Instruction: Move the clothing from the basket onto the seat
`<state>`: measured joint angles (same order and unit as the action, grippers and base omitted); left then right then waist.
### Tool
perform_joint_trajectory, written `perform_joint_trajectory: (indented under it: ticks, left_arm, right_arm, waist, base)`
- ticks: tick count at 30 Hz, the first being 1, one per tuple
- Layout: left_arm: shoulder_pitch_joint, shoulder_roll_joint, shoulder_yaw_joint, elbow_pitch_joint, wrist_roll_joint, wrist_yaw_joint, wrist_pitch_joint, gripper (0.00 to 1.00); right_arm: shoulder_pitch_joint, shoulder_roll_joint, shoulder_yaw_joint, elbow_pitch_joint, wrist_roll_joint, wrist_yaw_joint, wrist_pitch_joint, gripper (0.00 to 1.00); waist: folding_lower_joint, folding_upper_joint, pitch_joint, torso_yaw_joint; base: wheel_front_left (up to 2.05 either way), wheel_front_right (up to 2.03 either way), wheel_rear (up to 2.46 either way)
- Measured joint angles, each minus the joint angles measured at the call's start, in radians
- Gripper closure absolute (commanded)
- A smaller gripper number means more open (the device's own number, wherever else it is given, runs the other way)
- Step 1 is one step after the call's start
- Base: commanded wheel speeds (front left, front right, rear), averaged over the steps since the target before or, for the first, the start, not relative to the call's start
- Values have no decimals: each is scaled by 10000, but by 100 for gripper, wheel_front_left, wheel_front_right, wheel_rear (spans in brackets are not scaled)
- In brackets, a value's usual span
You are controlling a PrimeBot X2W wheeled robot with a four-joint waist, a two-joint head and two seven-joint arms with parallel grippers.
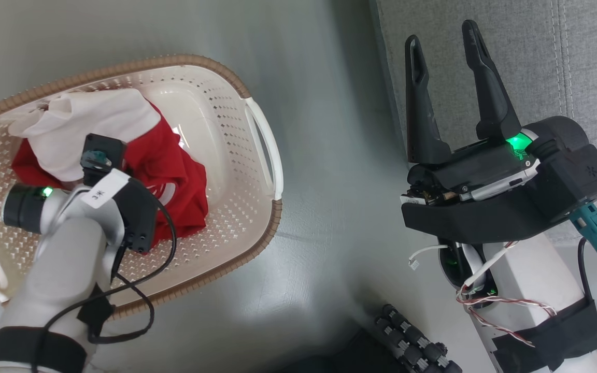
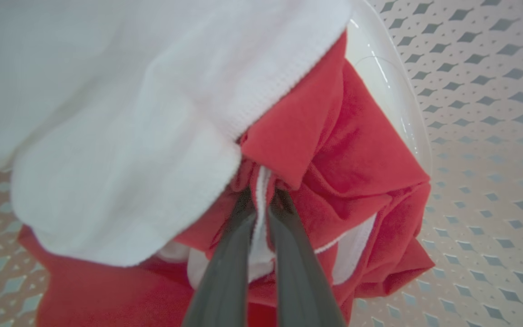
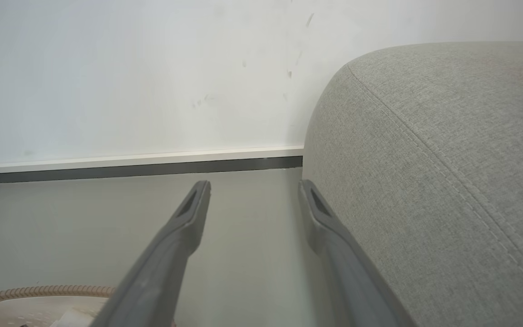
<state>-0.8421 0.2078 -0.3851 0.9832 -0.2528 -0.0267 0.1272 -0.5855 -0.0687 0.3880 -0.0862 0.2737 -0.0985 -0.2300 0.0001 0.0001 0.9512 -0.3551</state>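
Clothing is lying bunched in the basket at the left of the head view, with red folds showing under a white panel. At the lower centre of the left wrist view the left hand is pinching a white-striped red fold, its fingers nearly together. At the upper right of the head view the right hand is hovering empty, its fingers spread wide, beside the seat.

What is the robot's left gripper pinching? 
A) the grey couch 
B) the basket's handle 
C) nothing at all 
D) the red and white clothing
D: in the left wrist view, the left gripper has its two fingers squeezed together on a white-striped fold of the red clothing, which lies in the basket.
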Motion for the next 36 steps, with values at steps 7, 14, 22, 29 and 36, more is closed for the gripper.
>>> perform_joint_trajectory:
  ticks: [7, 14, 22, 29, 36]
  left_arm:
    - [-3, -297, -15, 382, -31, 0, -249, 100]
    - [95, -658, 44, 545, -259, -98, -871, 100]
    - [453, -1127, -8, 602, -439, -282, -1755, 100]
    - [878, -1264, 15, 568, -625, -483, -2757, 100]
    - [1150, -1436, 163, 430, -821, -606, -3409, 100]
  right_arm:
    - [-20, 8, -19, 196, -2, -27, -65, 0]
    - [-200, -25, -15, 523, -33, -10, -94, 0]
    - [-183, -376, -125, 953, -198, 35, -105, 0]
    - [-21, -694, -222, 1442, -236, 107, -117, 0]
    - [394, -915, -351, 1896, -221, 109, -176, 0]
  waist:
    - [0, 0, -169, 186]
    - [-1, -1, -569, 439]
    - [-1, -2, -1244, 862]
    - [-1, -2, -2119, 1370]
    - [-2, -2, -3009, 1837]
  base:
    - [0, 0, 0]
    - [0, 0, 0]
    - [0, 0, 0]
    - [0, 0, 0]
    - [0, 0, 0]
